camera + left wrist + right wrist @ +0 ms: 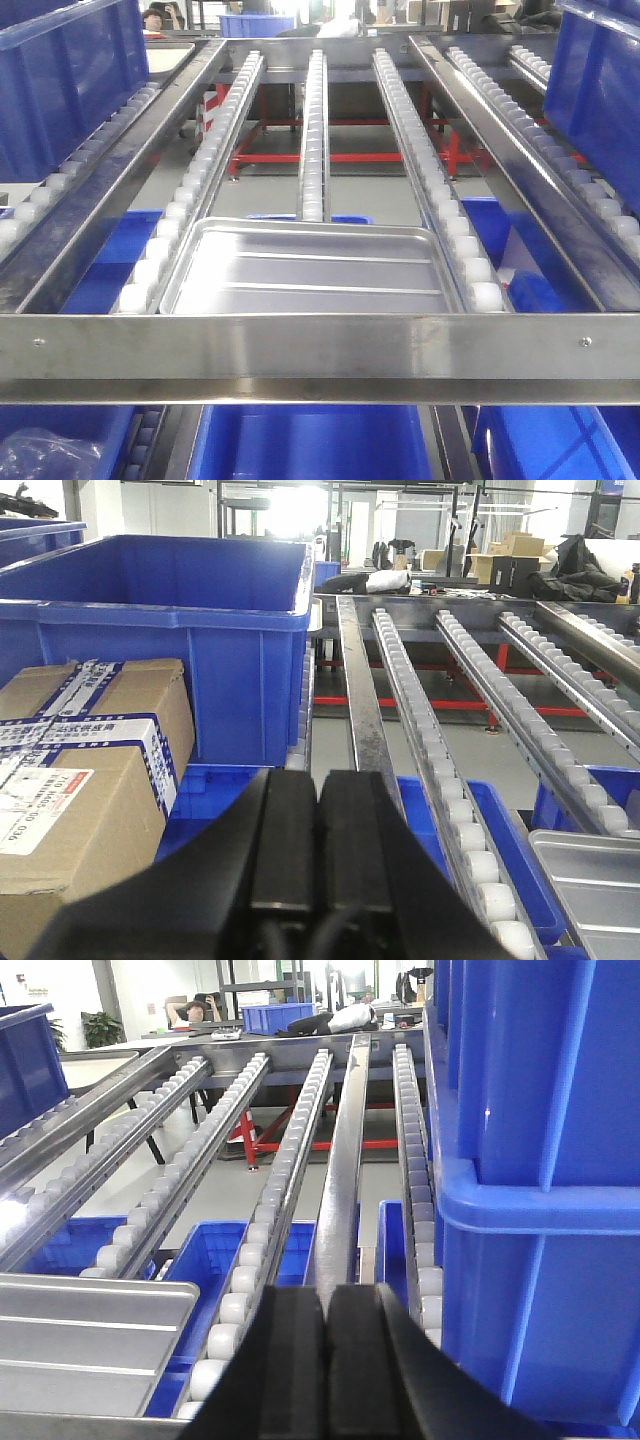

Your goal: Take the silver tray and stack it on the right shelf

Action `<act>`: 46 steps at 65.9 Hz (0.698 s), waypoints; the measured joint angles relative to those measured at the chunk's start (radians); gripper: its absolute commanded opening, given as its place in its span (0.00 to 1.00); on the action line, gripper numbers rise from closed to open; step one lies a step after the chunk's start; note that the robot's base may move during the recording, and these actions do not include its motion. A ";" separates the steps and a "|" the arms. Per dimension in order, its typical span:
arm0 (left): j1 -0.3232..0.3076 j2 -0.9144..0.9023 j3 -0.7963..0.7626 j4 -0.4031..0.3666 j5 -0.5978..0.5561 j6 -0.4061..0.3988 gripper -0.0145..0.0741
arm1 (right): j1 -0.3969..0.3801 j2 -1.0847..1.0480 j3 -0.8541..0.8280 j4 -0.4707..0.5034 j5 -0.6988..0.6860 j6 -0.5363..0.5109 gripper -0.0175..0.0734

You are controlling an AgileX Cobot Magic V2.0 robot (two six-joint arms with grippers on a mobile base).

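Note:
The silver tray [310, 270] lies flat on the roller rails of the right shelf, its near rim just behind the stainless front crossbar [320, 345]. Two long ridges cross its shiny floor. In the left wrist view the tray's corner [600, 880] shows at the lower right, well to the right of my left gripper [318, 778], which is shut and empty. From the right wrist camera the tray [80, 1345] sits at the lower left, one roller rail away from my right gripper [325, 1295], also shut on nothing. Neither gripper appears in the front view.
Large blue bins stand on the neighbouring lanes at left [60, 70] and right [600, 90]; the right one [540, 1160] is close beside my right gripper. A cardboard box [80, 770] sits before the left bin [170, 630]. More blue bins [310, 440] lie on the level below.

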 measured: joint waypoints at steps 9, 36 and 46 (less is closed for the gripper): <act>0.000 0.000 0.000 0.000 0.000 0.000 0.07 | 0.000 0.000 0.000 0.000 0.000 0.000 0.25; 0.000 0.000 0.000 0.000 0.000 0.000 0.07 | 0.000 0.000 0.000 -0.010 0.000 -0.008 0.25; 0.000 0.000 0.000 0.000 0.000 0.000 0.07 | 0.000 0.000 0.000 -0.019 0.018 -0.014 0.25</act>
